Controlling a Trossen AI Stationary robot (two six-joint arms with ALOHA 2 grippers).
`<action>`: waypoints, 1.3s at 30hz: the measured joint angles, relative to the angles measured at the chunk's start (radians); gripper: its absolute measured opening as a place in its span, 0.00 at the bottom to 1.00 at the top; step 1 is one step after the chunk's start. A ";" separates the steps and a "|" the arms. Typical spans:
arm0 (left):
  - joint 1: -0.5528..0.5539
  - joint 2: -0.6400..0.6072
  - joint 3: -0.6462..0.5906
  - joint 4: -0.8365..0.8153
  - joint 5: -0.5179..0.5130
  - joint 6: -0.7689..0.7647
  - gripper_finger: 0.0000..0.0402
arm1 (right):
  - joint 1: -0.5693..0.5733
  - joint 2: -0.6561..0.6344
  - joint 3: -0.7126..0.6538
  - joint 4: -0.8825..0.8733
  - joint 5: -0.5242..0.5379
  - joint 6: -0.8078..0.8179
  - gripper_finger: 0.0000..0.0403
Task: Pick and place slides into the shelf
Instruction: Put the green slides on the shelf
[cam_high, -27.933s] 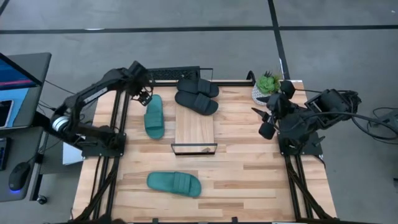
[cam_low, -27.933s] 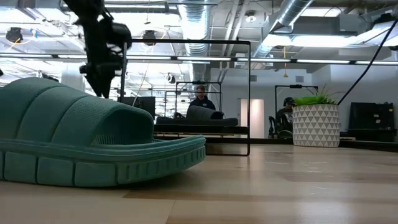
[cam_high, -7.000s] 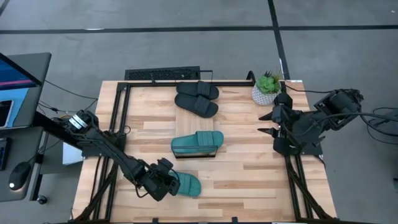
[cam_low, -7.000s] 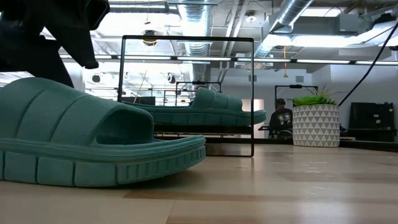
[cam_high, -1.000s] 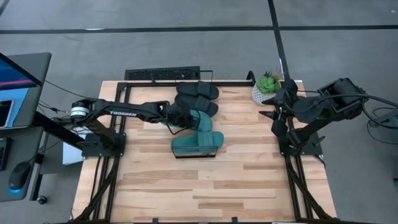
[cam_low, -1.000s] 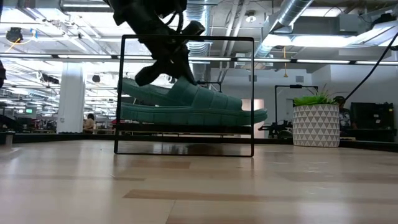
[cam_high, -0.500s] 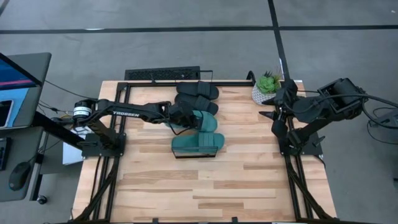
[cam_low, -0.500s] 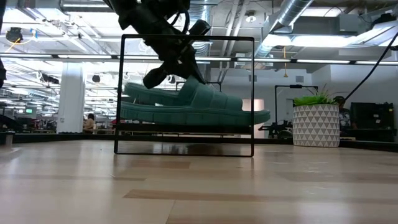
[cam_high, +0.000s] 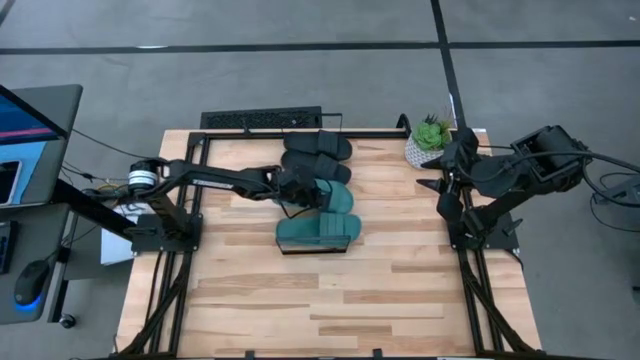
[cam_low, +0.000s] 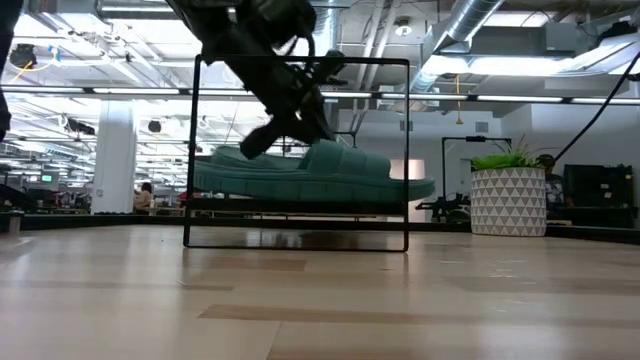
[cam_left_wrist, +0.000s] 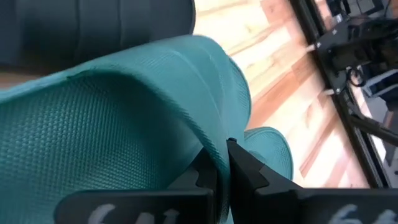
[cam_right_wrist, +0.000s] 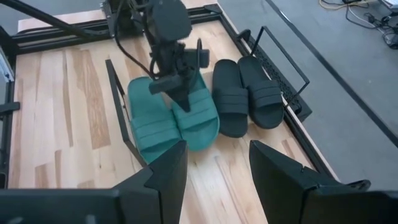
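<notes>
The left end effector (cam_high: 303, 190) is clamped on the strap of a teal slide (cam_high: 333, 196), holding it over the middle of the shelf (cam_low: 300, 205), just beside the other teal slide (cam_high: 316, 231) already lying there. Two black slides (cam_high: 318, 155) sit together on the far part of the shelf. The right end effector (cam_high: 441, 185) waits near a potted plant (cam_high: 428, 140), fingers apart and empty.
</notes>
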 joint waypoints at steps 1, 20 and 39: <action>-0.003 0.016 0.000 0.011 0.009 -0.005 0.00 | 0.000 0.000 0.000 0.000 -0.001 0.002 0.41; -0.036 0.058 0.002 0.018 0.009 -0.061 0.06 | 0.000 0.000 0.000 0.000 -0.018 -0.001 0.41; -0.019 0.052 -0.003 -0.050 0.161 0.012 0.56 | 0.000 0.000 0.000 0.000 -0.018 -0.003 0.41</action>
